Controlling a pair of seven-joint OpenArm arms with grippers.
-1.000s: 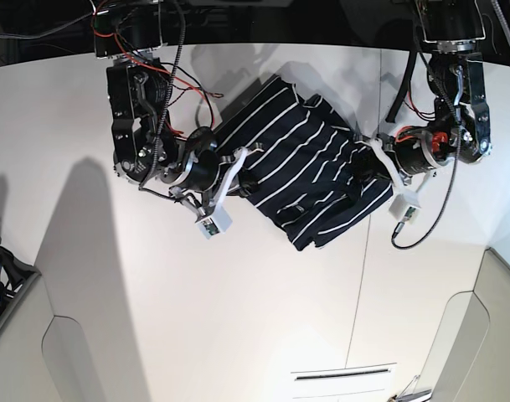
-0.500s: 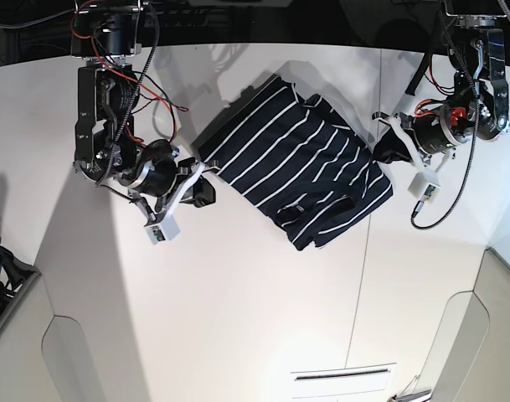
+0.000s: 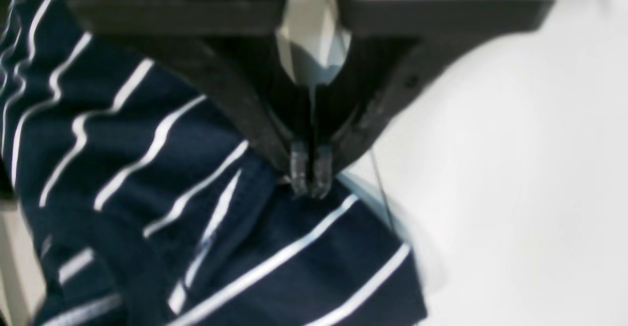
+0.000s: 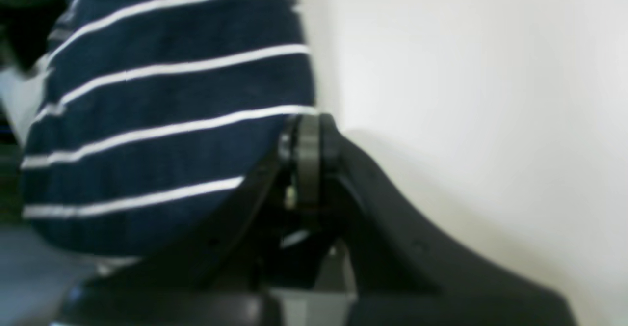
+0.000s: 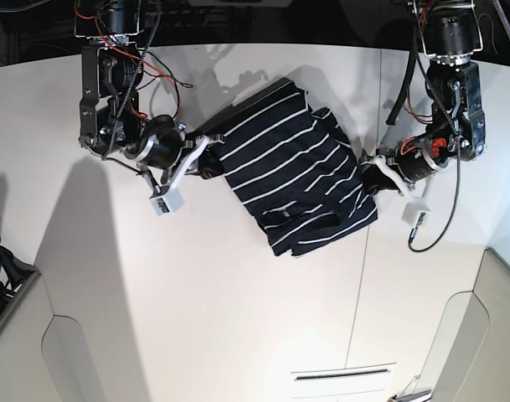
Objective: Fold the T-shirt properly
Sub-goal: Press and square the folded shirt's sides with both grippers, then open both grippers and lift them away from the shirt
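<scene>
Left gripper [image 3: 309,176] is closed, tips meeting at the T-shirt [image 3: 206,218] hem; no fabric visibly pinched. Right gripper [image 4: 304,134] is closed beside the opposite edge. The base and wrist views show bare counter [image 5: 238,318] beyond the grippers.

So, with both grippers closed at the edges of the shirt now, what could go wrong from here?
1. The left gripper is shut with its tips at the T-shirt's edge; moving away could drag the fabric and open the fold.
2. The right gripper presses beside the opposite edge; a push may skew the bundle.
3. The lower layers look uneven and could slip apart.
</scene>
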